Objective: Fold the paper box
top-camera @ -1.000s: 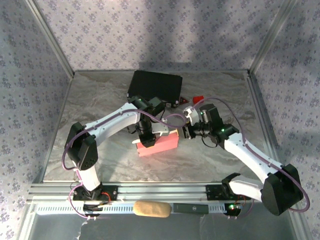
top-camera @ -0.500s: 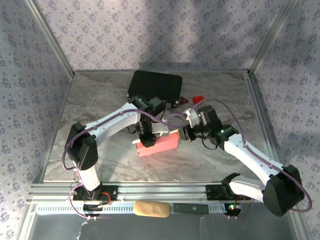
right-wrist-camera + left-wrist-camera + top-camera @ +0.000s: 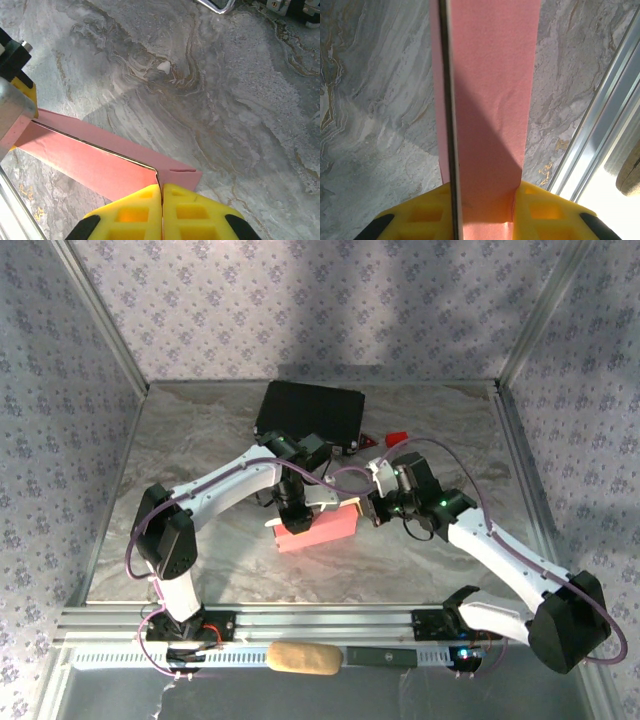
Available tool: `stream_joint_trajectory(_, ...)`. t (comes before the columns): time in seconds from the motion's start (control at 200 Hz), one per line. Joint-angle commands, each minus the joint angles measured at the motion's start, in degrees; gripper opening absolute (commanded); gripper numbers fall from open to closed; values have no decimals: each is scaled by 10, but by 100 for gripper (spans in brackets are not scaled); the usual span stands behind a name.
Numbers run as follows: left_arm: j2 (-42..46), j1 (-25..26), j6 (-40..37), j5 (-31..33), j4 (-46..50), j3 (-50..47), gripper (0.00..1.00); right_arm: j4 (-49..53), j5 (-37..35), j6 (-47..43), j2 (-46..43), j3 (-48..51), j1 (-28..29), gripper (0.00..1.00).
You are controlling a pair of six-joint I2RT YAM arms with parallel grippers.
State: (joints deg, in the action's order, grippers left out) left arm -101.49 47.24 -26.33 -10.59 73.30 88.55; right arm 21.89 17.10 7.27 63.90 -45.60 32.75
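Top view: we list one paper box (image 3: 318, 528), pink, lying near the middle of the marble table (image 3: 200, 440) between two claws. One left claw (image 3: 293, 520) comes down on the box's left part, and one right claw (image 3: 372, 508) meets its right end. One black case (image 3: 310, 415) sits behind the box and apart from it, with one small red block (image 3: 397, 437) near the case's right corner. One tan oblong lump (image 3: 303, 660) lies on the near rail. Left wrist view: we count two yellow fingers (image 3: 545, 212) pinching an upright pink wall of the box, with marble on either side. Right wrist view: two yellow fingers (image 3: 200, 212) are pressed together, and the box's thin corner edge runs into the seam between them, so we enter it as pinched.
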Motion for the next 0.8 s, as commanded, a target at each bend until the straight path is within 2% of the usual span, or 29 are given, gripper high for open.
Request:
stream_joint_trajectory(0.0, -23, -3, 6, 28, -31, 3, 24, 7, -16, 16, 5, -24, 11, 5)
stream_joint_trajectory(0.18, -20, -3, 13, 27, -41, 6, 24, 10, -40, 52, 18, -38, 35, 0)
stream_joint_trajectory(0.46, -17, -2, 18, 35, -50, 4, 24, 10, -124, 119, 29, -46, 96, 0)
stream_joint_trajectory(0.795, -13, -2, 27, 55, -71, -5, 24, -28, -157, 207, 26, -14, 128, 0)
